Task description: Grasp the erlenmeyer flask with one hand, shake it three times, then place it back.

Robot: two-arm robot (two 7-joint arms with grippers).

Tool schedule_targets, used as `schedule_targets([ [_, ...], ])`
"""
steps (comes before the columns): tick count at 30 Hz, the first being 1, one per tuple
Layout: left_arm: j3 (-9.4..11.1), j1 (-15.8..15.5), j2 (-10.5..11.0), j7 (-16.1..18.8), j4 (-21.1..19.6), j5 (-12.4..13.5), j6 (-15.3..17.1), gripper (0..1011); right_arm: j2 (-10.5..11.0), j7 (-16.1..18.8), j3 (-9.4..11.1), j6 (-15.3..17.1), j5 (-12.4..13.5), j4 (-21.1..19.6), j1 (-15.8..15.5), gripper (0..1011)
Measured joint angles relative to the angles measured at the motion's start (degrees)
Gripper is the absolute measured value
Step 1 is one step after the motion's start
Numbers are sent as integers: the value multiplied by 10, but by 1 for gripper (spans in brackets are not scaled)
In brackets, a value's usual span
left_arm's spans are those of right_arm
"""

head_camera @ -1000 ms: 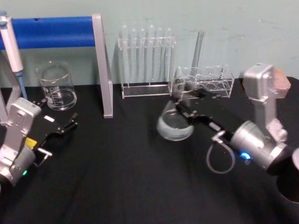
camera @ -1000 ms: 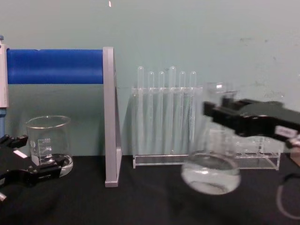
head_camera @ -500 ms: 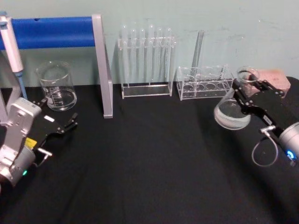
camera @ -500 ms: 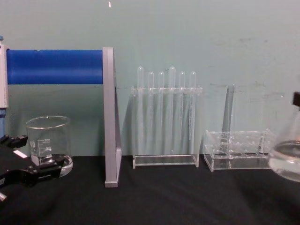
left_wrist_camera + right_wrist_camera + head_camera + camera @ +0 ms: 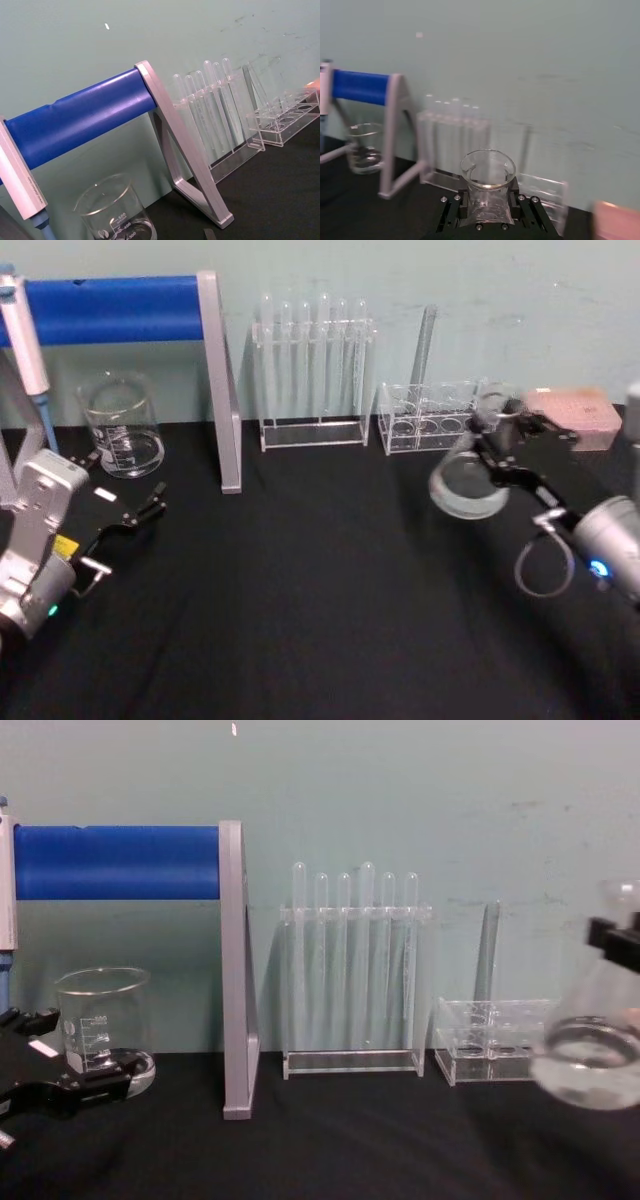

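The erlenmeyer flask (image 5: 466,486) is clear glass with a little clear liquid in its wide base. It hangs tilted above the black table at the right, in front of the low rack. My right gripper (image 5: 497,440) is shut on its neck. The chest view has the flask (image 5: 589,1063) near the right edge, with the black right gripper (image 5: 615,937) at its neck. From the right wrist, the flask's rim (image 5: 488,169) stands between the black fingers (image 5: 454,206). My left gripper (image 5: 125,490) rests open at the left, near the beaker.
A glass beaker (image 5: 121,426) stands at the back left under a blue-barred stand (image 5: 217,380). A tall test tube rack (image 5: 312,365) and a low clear rack (image 5: 425,418) line the back wall. A pink box (image 5: 572,410) lies at the far right.
The right gripper swung the flask from centre-right out to the far right, and it has now come back somewhat to the left. The left arm has not moved.
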Motion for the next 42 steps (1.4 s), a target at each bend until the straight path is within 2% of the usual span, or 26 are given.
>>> schedule_targets([
  [5,0,0,0,0,0,0,0,1001,-9,43,-30,1,-1,18,28,448],
  [9,0,0,0,0,0,0,0,1000,-17,82,-64,0,0,37,56,448],
  [10,0,0,0,0,0,0,0,1001,-17,82,-64,0,0,37,56,448],
  [13,0,0,0,0,0,0,0,1001,-24,112,-95,-1,5,54,80,448],
  [17,0,0,0,0,0,0,0,1001,-29,134,-119,-4,11,67,98,448],
  [22,0,0,0,0,0,0,0,1001,-32,145,-139,-9,19,78,113,448],
  [27,0,0,0,0,0,0,0,1001,-30,135,-139,-11,22,79,115,448],
  [31,0,0,0,0,0,0,0,1001,-25,114,-126,-11,23,76,108,448],
  [40,0,0,0,0,0,0,0,1001,-10,40,-63,-4,17,48,64,448],
  [41,0,0,0,0,0,0,0,1001,-9,27,-50,-2,14,43,55,448],
  [42,0,0,0,0,0,0,0,1001,-9,27,-50,-2,14,43,55,448],
])
